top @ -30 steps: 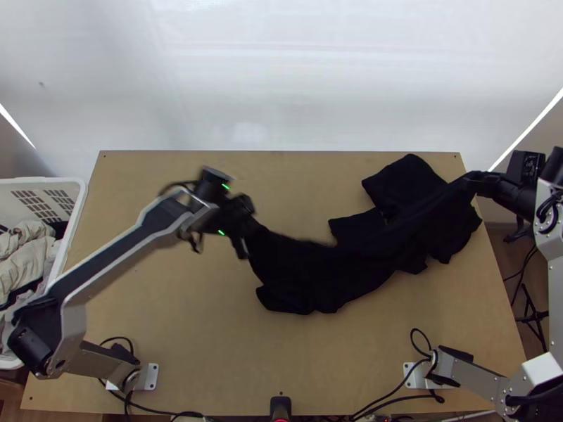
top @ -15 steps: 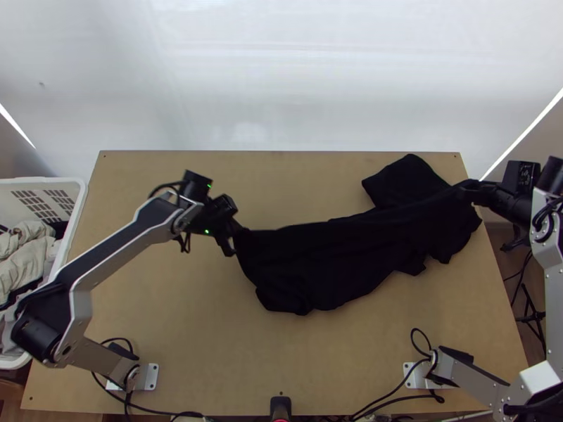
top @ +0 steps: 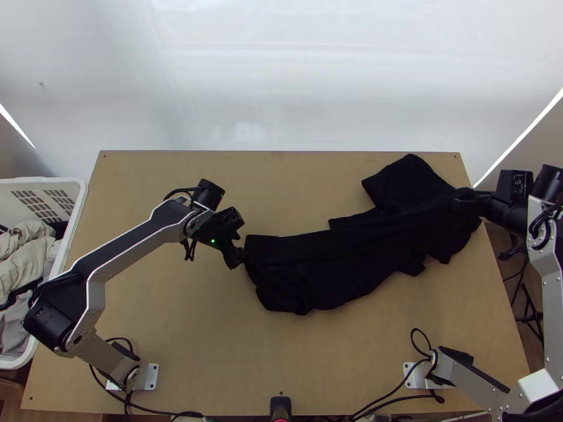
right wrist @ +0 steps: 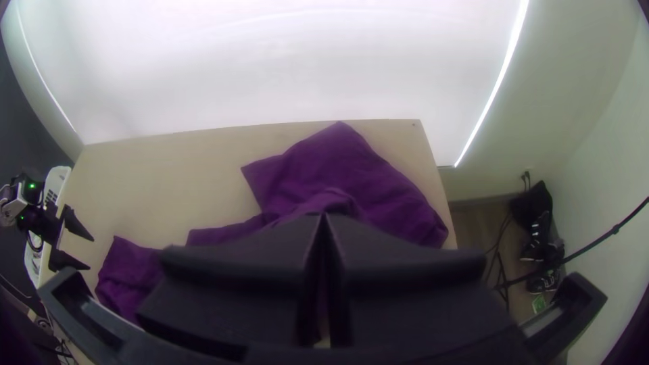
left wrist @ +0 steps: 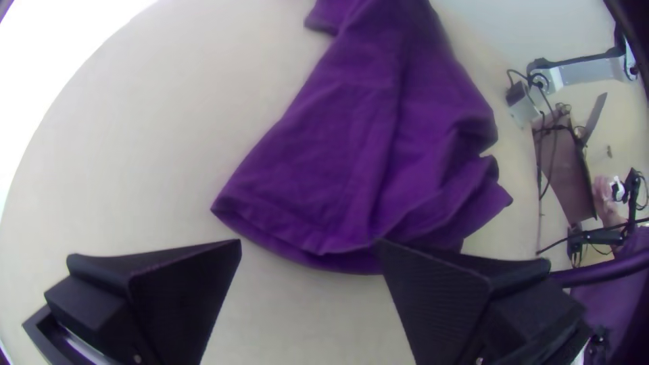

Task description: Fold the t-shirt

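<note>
1. See the t-shirt (top: 338,267) lying dark and bunched in a long, uneven band across the light wooden table (top: 176,330), from around its middle to its right edge in the top view
2. Notice a broad, flatter flap of it pointing towards the table's far edge on the right, with a smaller corner jutting out just beside that, and wavy folds along the near side
3. Find the left gripper (top: 236,260) low at the left end of the cloth; in the left wrist view, see the left gripper (left wrist: 307,245) spread wide, with nothing pinched between its fingers, the hem just beyond and one fingertip overlapping it in that view; cannot tell whether touching
4. Find the right gripper (top: 461,200) over the right part of the cloth, near the table's right edge; in the right wrist view, see the right gripper (right wrist: 323,217) closed tight at the tips, pinching a gathered bit of the t-shirt, with a raised fold leading up to it
5. Spot a white basket (top: 42,183) beside the table's left edge, holding pale and dark clothes (top: 21,260)
6. Make out a white screen (top: 281,77) behind the table, and black cables (top: 394,394) by the right arm's base
</note>
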### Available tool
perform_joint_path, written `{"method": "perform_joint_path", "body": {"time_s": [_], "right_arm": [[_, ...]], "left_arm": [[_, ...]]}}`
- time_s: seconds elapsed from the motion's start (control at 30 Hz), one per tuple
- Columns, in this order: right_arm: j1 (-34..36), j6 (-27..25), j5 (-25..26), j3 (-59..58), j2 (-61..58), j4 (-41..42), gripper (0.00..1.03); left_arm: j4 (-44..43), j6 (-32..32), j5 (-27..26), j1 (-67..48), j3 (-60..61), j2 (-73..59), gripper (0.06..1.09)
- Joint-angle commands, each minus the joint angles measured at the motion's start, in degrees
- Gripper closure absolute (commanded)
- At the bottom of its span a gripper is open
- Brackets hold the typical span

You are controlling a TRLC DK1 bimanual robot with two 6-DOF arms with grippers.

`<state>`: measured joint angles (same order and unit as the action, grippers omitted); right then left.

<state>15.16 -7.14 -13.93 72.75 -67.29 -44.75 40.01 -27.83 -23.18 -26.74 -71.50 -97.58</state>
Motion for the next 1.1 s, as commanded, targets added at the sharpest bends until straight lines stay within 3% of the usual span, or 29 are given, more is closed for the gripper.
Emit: {"method": "perform_joint_path", "body": {"time_s": [0.0,0.1,0.4,0.63,1.07], "right_arm": [[-0.2,-0.2,0.0,-0.7,0.5,-1.3,1.0],[-0.2,-0.2,0.0,-1.3,0.8,-1.3,1.0],[0.0,-0.2,0.6,-3.1,2.5,-1.4,1.0],[-0.1,-0.2,0.8,-3.7,3.3,-1.4,1.0],[-0.1,-0.2,0.9,-3.8,3.3,-1.3,1.0]], "left_arm": [[11.5,-1.0,-3.3,-0.5,-3.0,-1.1,0.11],[7.2,-2.4,-3.1,-0.9,0.7,1.9,0.11],[-1.3,-16.0,-3.0,-1.5,10.4,5.0,0.11],[-9.2,-17.3,-2.4,-1.5,12.3,4.2,0.11],[-12.7,-17.7,-2.1,-2.1,11.1,0.6,0.11]]}}
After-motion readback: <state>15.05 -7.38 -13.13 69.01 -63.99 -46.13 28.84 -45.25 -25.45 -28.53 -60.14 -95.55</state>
